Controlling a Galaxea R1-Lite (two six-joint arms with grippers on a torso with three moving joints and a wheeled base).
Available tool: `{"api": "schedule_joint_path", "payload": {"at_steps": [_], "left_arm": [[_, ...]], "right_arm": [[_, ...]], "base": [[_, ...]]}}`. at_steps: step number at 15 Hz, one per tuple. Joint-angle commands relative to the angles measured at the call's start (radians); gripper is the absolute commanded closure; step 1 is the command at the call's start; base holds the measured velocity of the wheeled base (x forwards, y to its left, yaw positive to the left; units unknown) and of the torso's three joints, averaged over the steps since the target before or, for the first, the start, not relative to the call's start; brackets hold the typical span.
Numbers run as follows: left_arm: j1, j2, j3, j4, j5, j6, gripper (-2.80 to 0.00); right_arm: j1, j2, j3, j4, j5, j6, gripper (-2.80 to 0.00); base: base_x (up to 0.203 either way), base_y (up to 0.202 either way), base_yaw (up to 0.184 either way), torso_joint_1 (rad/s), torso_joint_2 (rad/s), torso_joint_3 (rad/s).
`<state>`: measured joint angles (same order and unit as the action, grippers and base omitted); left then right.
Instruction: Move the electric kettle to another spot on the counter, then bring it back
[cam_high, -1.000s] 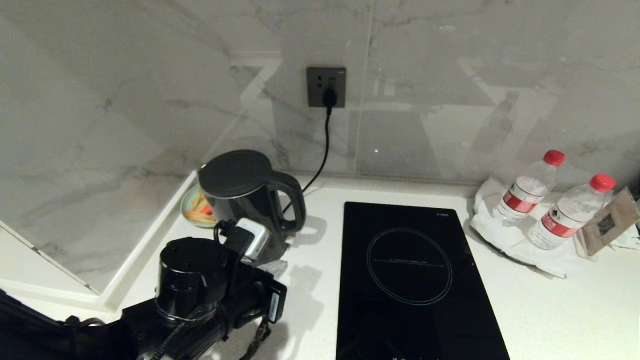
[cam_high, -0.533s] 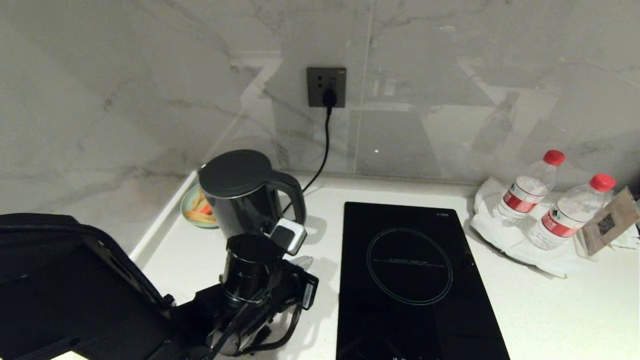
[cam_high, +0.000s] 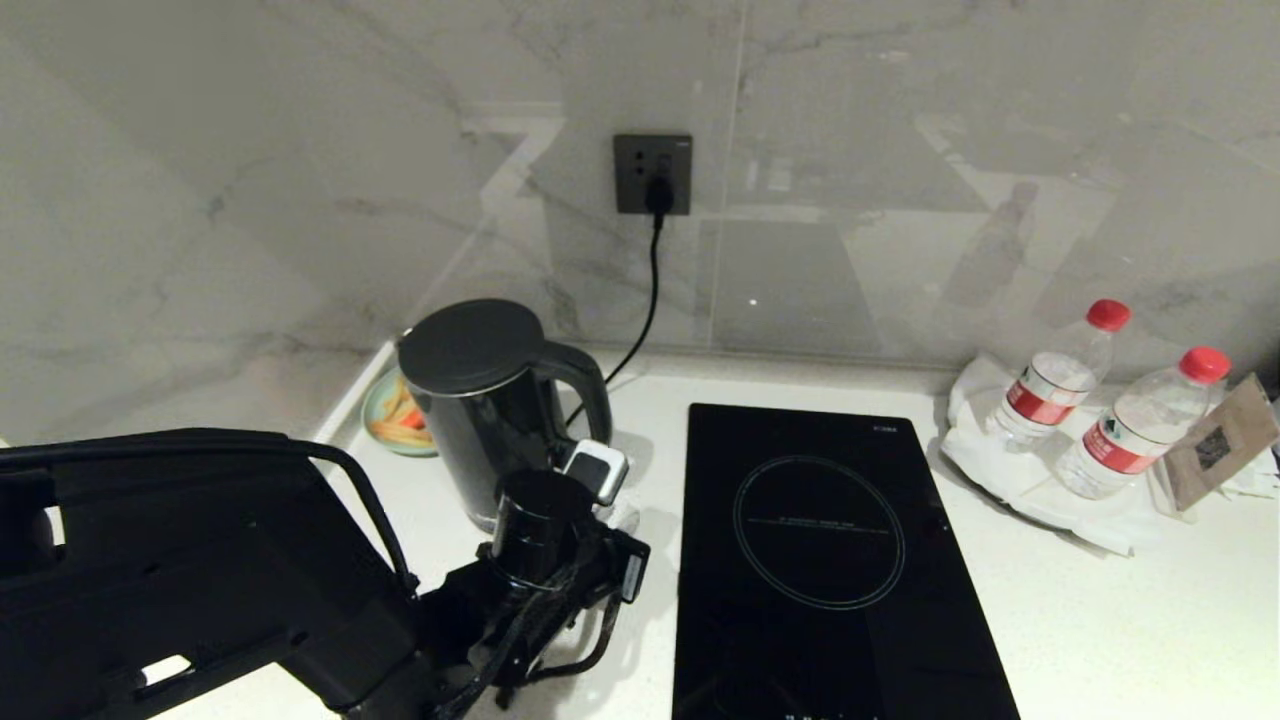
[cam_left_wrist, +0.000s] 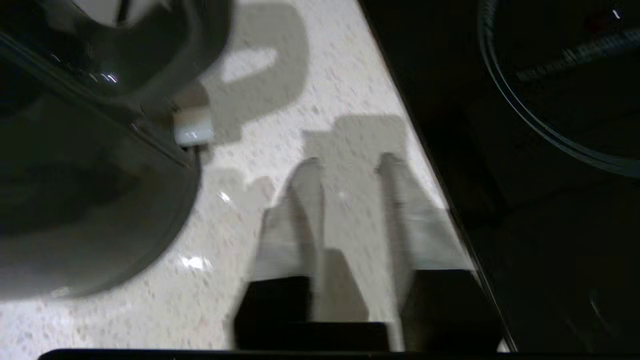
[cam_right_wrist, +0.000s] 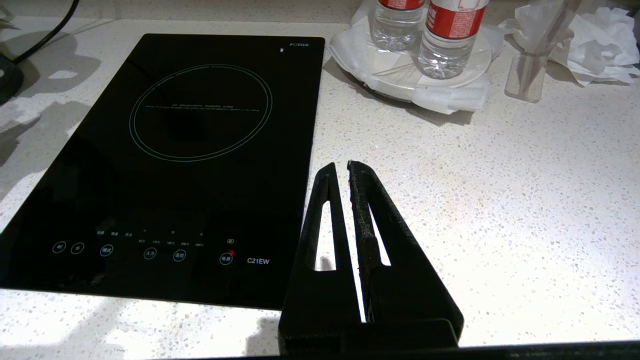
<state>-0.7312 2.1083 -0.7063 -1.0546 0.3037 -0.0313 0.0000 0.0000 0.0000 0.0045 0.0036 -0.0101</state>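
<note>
left end effector closing in on the kettle's handle side

head view: tall dark grey cylindrical electric kettle (cam_high: 480, 400) stands upright at the white speckled stone desk's (cam_high: 1100, 620) back left; left arm is nearer. left wrist view: left end effector (cam_left_wrist: 345, 165), slightly spread and empty, beside the kettle. right wrist view: right end effector (cam_right_wrist: 341, 167) pressed together; black glass hob (cam_right_wrist: 190, 150) reads "c21ew".
</note>
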Motion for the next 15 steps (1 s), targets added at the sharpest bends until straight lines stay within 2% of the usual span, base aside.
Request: {"api": "schedule_joint_path", "payload": {"at_steps": [1,3,15], "left_arm": [[0.012,0.072,-0.040,-0.033,0.044,-0.001,-2.80],[0.013,0.101,-0.047,-0.068,0.060,-0.001,-2.80],[0.012,0.126,-0.116,-0.082,0.076,-0.001,-2.80]], "right_arm": [[0.000,0.000,0.000,0.000,0.000,-0.001,0.00],[0.000,0.000,0.000,0.000,0.000,-0.001,0.00],[0.000,0.000,0.000,0.000,-0.001,-0.001,0.00]], "base": [[0.000,0.000,0.000,0.000,0.00,0.000],[0.000,0.000,0.000,0.000,0.00,0.000],[0.000,0.000,0.000,0.000,0.00,0.000]]}}
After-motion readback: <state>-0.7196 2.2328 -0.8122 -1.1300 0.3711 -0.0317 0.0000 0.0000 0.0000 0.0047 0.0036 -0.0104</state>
